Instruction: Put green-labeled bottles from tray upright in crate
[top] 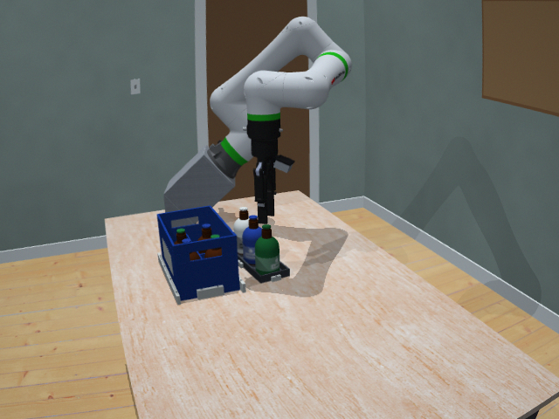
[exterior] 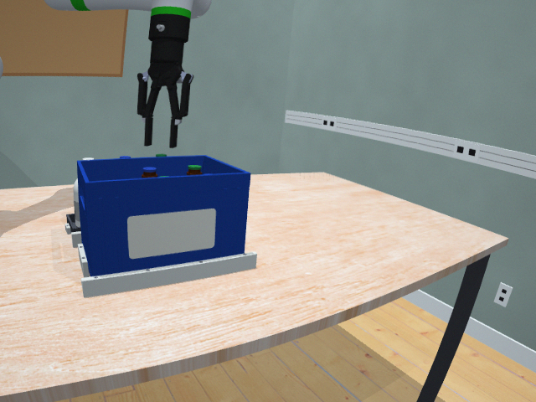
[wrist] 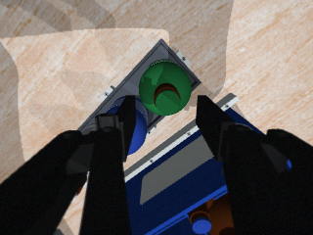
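Observation:
A green-labeled bottle (top: 266,254) (wrist: 152,83) stands upright at the near end of the black tray (top: 272,274) (wrist: 168,51). Behind it on the tray stand a blue-labeled bottle (top: 251,241) (wrist: 139,127) and a white-labeled bottle (top: 241,227). The blue crate (top: 203,271) (exterior: 108,208) (wrist: 161,211) sits right beside the tray and holds four brown bottles: two with green caps (top: 181,232) (exterior: 194,167) and two with blue caps (top: 205,226) (exterior: 149,169). My gripper (top: 265,216) (exterior: 161,140) (wrist: 165,109) is open and empty. It hangs straight above the green-labeled bottle, fingertips a little above its cap.
The crate rests in a grey base frame (exterior: 172,272) on the wooden table (top: 315,338). The arm's grey base block (top: 198,180) stands behind the crate. The table edge runs close in front of the crate in the exterior view.

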`<control>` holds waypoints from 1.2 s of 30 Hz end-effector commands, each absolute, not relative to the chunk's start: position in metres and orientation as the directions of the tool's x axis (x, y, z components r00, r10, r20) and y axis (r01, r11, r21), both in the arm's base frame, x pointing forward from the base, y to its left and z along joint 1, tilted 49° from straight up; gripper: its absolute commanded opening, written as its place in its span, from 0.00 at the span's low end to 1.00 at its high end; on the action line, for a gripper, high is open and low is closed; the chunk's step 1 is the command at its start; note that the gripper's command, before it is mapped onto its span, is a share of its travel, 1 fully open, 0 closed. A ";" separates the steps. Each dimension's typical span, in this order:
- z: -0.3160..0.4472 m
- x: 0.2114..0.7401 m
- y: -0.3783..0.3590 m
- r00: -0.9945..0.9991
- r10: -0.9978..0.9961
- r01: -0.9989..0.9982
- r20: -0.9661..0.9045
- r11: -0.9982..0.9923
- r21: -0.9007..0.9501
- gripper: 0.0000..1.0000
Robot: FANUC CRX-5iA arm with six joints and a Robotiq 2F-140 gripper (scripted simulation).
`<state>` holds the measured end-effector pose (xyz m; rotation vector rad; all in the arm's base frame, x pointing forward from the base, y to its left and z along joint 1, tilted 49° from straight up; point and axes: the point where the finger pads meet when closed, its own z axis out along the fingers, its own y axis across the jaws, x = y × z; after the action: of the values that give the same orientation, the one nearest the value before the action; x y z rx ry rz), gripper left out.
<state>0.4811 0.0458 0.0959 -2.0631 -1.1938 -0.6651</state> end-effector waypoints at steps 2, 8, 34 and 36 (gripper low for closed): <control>0.096 0.481 0.045 0.455 0.552 0.884 0.698 -0.371 -0.283 0.44; 0.096 0.481 0.045 0.455 0.552 0.884 0.698 -0.371 -0.283 0.44; 0.089 0.483 0.054 0.455 0.552 0.884 0.698 -0.371 -0.283 0.44; 0.088 0.483 0.055 0.455 0.552 0.884 0.698 -0.371 -0.283 0.44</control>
<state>0.4823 0.0546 0.0882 -2.0631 -1.1938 -0.6650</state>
